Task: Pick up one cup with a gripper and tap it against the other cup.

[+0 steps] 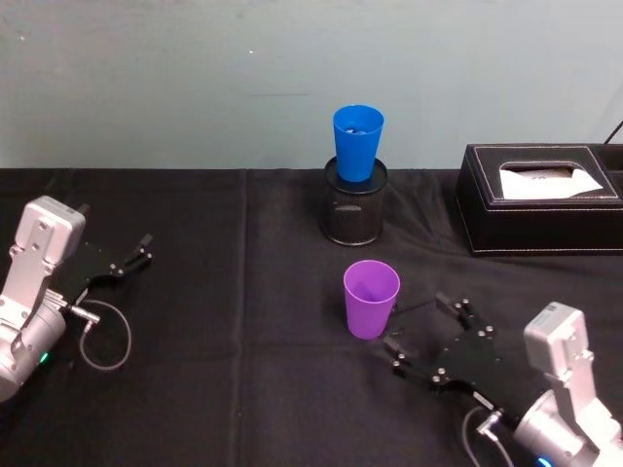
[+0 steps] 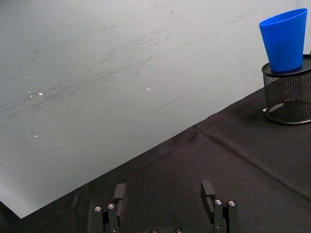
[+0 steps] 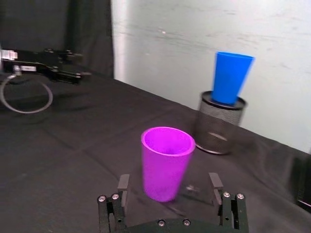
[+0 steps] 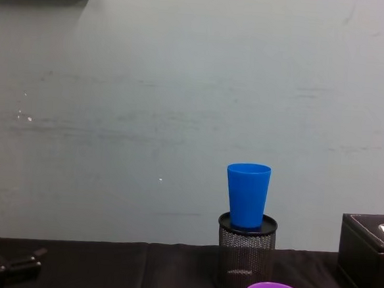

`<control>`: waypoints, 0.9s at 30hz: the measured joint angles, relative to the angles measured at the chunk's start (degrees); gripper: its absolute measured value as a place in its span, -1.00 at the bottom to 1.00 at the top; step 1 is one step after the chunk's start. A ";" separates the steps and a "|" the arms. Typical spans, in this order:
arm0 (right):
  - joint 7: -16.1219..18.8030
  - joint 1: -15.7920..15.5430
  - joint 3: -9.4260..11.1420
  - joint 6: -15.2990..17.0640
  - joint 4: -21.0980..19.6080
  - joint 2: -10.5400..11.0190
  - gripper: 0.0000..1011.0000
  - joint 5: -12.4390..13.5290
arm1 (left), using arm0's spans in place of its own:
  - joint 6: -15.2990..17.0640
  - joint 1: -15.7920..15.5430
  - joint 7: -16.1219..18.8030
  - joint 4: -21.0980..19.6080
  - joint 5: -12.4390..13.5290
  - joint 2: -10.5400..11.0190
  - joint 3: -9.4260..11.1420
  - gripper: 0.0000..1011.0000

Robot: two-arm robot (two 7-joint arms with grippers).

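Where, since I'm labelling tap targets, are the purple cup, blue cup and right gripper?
purple cup (image 1: 371,304), head view, middle of its side wall.
blue cup (image 1: 357,148), head view, middle of its outer wall.
right gripper (image 1: 415,322), head view, midway between its fingertips.

Smooth plastic purple cup (image 1: 371,298); matt tablecloth (image 1: 243,331)

Purple plastic tumbler (image 1: 371,297) & bright blue plastic tumbler (image 1: 357,141), both plain; black wire-mesh pen holder (image 1: 354,206); black tablecloth (image 1: 234,321); black tissue box (image 1: 506,226) w/ white stitching.

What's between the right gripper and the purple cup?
Only bare black tablecloth; the head view shows the purple cup just ahead of the right gripper.
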 joint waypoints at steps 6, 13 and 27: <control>2.39 2.38 -0.78 1.57 1.98 -2.45 0.99 0.42 | 0.00 0.00 0.00 0.00 0.00 0.00 0.00 0.98; 4.61 5.40 -0.85 3.47 5.03 -5.49 0.99 1.48 | 0.00 0.00 0.00 0.00 0.00 0.00 0.00 0.98; 6.28 9.40 0.34 4.82 10.30 -10.40 0.99 1.52 | 0.00 0.00 0.00 0.00 0.00 0.00 0.00 0.98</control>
